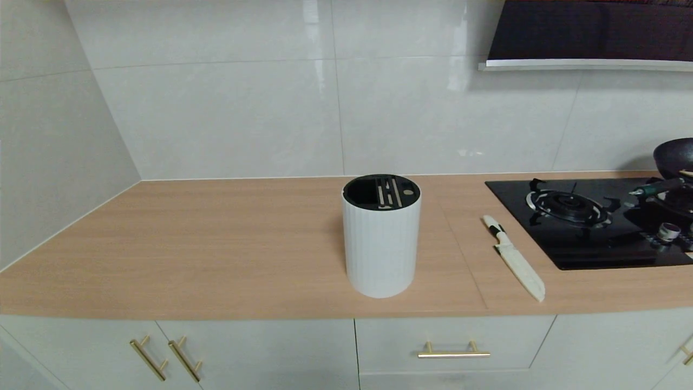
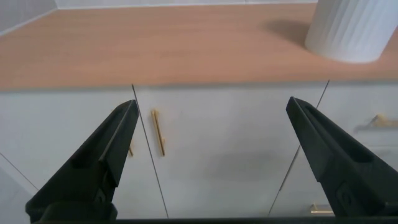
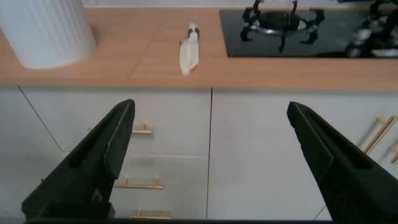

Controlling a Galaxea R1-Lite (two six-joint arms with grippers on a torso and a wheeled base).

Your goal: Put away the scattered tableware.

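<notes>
A white ribbed cylindrical holder [image 1: 381,238] with a black slotted top stands upright mid-counter; its base also shows as the holder [image 2: 348,31] and the holder [image 3: 46,31]. A white knife [image 1: 514,259] with a black-banded handle lies flat on the wooden counter to the holder's right, blade toward the front edge, seen too as the knife [image 3: 188,50]. My left gripper [image 2: 208,134] is open, held low in front of the cabinet doors. My right gripper [image 3: 208,137] is open as well, below the counter edge facing the drawers.
A black gas hob [image 1: 590,219] with burners sits at the right, a dark wok [image 1: 675,157] on its far burner. Cabinet doors and drawers with brass handles [image 1: 453,353] run under the counter [image 1: 189,249]. A tiled wall closes the back and left.
</notes>
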